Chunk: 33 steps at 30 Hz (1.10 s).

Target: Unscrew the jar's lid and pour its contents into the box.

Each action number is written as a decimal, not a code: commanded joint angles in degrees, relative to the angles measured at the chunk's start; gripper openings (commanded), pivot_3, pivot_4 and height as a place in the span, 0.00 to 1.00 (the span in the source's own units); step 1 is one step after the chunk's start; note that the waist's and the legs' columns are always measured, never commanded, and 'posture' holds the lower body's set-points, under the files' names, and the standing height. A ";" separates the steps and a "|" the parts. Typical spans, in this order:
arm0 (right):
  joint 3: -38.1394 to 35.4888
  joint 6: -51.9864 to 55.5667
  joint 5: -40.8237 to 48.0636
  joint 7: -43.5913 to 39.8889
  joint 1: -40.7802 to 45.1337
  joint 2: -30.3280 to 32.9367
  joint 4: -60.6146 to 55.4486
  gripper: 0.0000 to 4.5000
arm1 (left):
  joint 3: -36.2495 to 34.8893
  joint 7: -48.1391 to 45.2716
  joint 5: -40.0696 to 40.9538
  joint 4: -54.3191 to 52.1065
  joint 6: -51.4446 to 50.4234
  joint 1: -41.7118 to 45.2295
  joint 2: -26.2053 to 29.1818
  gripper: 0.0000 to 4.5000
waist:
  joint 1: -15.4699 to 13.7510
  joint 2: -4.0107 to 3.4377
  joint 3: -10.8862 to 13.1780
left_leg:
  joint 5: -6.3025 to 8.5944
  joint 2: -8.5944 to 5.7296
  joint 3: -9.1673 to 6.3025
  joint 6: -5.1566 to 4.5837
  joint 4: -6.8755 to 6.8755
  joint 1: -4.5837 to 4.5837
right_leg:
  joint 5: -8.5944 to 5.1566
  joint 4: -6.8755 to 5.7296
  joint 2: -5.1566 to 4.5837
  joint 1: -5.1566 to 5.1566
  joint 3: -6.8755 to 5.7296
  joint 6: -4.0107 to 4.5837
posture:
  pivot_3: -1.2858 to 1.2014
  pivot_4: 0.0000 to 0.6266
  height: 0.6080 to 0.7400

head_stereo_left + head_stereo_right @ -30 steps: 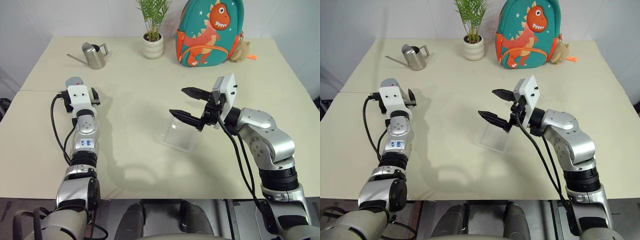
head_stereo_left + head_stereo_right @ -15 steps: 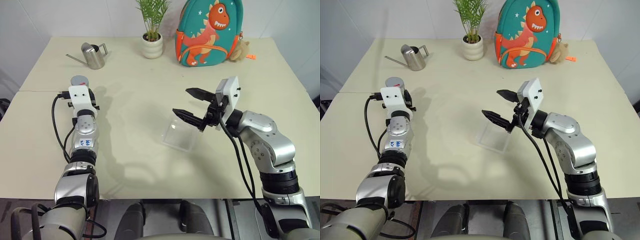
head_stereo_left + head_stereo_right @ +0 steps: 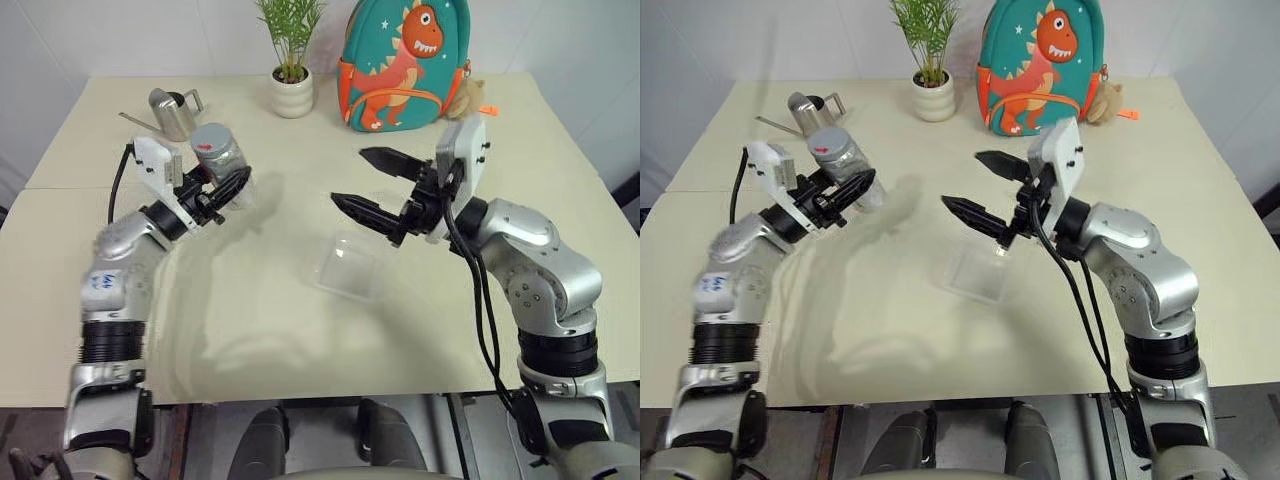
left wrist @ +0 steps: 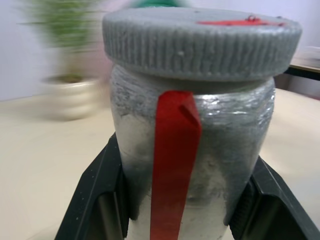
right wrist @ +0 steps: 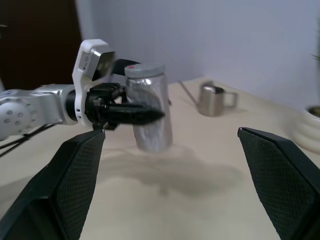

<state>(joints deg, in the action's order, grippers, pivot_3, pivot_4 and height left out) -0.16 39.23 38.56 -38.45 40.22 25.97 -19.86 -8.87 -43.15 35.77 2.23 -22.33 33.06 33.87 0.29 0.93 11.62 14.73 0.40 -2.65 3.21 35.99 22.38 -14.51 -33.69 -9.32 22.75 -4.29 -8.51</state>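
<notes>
My left claw (image 3: 225, 187) clamps the jar (image 3: 217, 160), lid (image 3: 210, 137) on, held aloft; my right claw (image 3: 372, 187) hovers level, fingers spread, above the box (image 3: 348, 267).

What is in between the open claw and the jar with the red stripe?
Nothing: only air above bare table separates the right gripper from the jar, seen from the head views.

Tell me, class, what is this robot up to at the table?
The left hand is shut on the jar and holds it off the table, lid on. The right hand is open, empty, pointing toward the jar, above the clear box lying on the table.
</notes>
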 commanded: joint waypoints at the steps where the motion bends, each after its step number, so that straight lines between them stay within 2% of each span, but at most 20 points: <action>1: 1.53 4.35 2.14 1.57 6.04 -1.79 -0.48 1.00 | 2.29 -6.19 2.73 -5.97 -3.79 -0.36 1.30 0.43 | -0.04 -0.03 0.02 | 0.00 0.00 0.00 0.00 0.00 0.00 | 0.00 0.00 0.01 0.01 0.00 0.00 | 0.52 0.24 1.00; 6: 5.48 7.47 0.96 1.54 11.30 -4.90 2.33 1.00 | 5.43 -10.24 1.87 -8.44 -3.89 -2.10 -0.45 0.43 | -0.03 -0.03 0.02 | 0.06 0.23 0.00 -0.01 0.02 0.00 | -0.01 -0.04 0.26 0.04 0.03 0.13 | 0.52 0.24 1.00; 13: 9.05 8.24 -0.81 0.57 12.41 -6.34 4.28 1.00 | 6.71 -11.13 0.13 -8.86 -2.76 -2.25 -2.37 0.43 | -0.12 -0.03 0.02 | 0.11 0.49 0.11 0.08 0.00 0.08 | -0.07 -0.11 0.58 0.34 0.22 0.28 | 0.52 0.24 1.00; 27: 9.74 8.94 -1.74 -0.87 12.24 -6.97 4.94 1.00 | 6.72 -13.33 -2.42 -8.29 -0.83 -1.20 -2.09 0.43 | -0.08 -0.03 0.02 | 0.12 0.53 0.44 0.06 0.01 0.17 | -0.04 -0.27 0.67 0.69 0.58 0.33 | 0.52 0.24 1.00; 30: 9.36 8.44 -1.42 -0.95 12.02 -7.47 4.68 0.87 | 6.77 -13.80 -2.52 -8.47 -0.96 -1.26 -1.81 0.43 | -0.05 -0.03 0.02 | 0.12 0.53 0.45 0.06 0.00 0.17 | -0.04 -0.27 0.67 0.72 0.59 0.33 | 0.52 0.24 1.00; 33: 9.02 8.30 -0.94 -0.95 11.76 -8.07 3.93 0.64 | 6.74 -14.14 -2.72 -8.36 -0.97 -1.48 -1.50 0.43 | -0.07 -0.03 0.02 | 0.12 0.54 0.45 0.06 0.00 0.17 | -0.04 -0.27 0.68 0.72 0.60 0.33 | 0.52 0.24 1.00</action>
<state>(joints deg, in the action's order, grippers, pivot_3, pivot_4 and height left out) 10.71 48.70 36.45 -38.85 51.38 18.63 -13.44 -1.29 -56.87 33.31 -4.08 -24.26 30.83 31.73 0.22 0.90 11.64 14.86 0.94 -2.19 3.26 36.00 22.56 -14.55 -33.96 -8.63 23.47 -3.69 -8.18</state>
